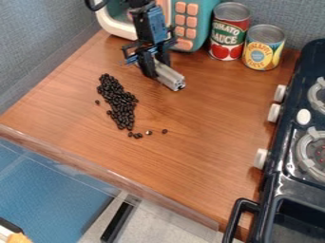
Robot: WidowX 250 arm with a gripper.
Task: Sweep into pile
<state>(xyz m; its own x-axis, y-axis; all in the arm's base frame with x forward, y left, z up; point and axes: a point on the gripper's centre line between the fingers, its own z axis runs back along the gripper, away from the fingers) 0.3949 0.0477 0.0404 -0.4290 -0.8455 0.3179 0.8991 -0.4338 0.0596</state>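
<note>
Looking down at a slant on a brown wooden bench (209,128). Up near the top edge, left of middle: black-and-blue claw (156,69), hanging down over the bench in front of the toy microwave (195,21). Pinching a short grey bar (169,77) by its rear end; pointing with the free end down and to the right. Cannot tell whether touching the wood or held just above it.

Left of the bar, well clear of it: dark beans (119,102), gathered in a long, uneven band. Running from the upper left down to the lower right, packed closely along most of its length. Lying loose: one bean just left of the band, a few close below its lower end, and two farther right, one with a pale spot, these two apart from each other.

At the back, right of the microwave: a tall red can (230,33), and just beside it to the right, a shorter yellow can (262,50), both upright on the bench. Along the right side: black toy stove (276,185), with white knobs on its near side, grey burner grates on top, and a black handle toward the lower edge. Behind the bench: grey-blue wall (32,42).
</note>
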